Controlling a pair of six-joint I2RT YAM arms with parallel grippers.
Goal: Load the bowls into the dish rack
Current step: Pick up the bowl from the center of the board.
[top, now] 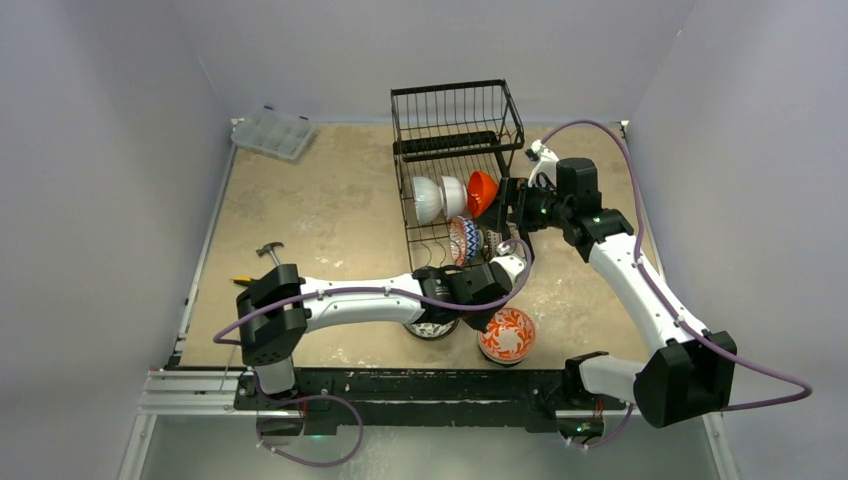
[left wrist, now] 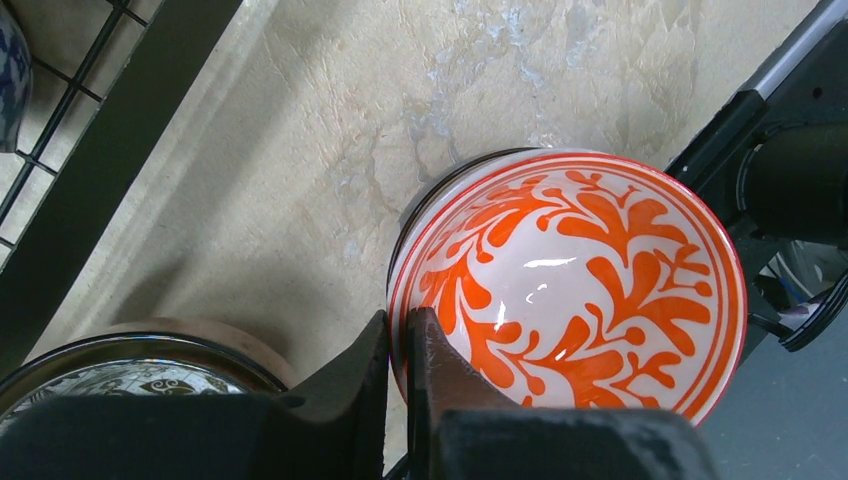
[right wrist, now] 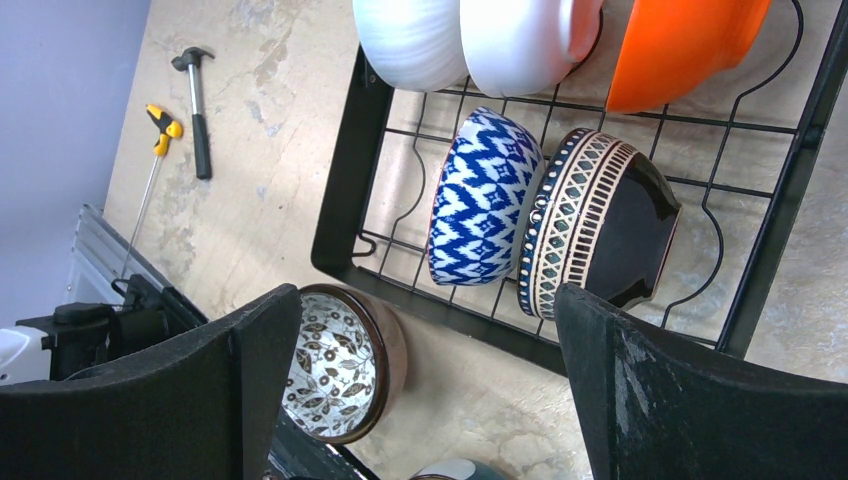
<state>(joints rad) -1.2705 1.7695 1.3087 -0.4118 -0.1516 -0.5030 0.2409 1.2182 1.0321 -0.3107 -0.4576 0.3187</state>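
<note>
Grips the orange floral bowl (left wrist: 570, 290) by its rim alone near the table's (top: 330, 210) near edge, left gripper (left wrist: 400, 345) clamped; right gripper (right wrist: 420, 320) agape, empty. Risks slipping or tilting on lifting.

No words, labels, brand marks or numbers can be read anywhere; only painted patterns are seen, as on the orange-leafed bowl (left wrist: 570, 280).

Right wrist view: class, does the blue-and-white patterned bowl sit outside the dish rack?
No; the blue-and-white bowl stands on edge inside the dish rack, beside a dark banded bowl.
</note>
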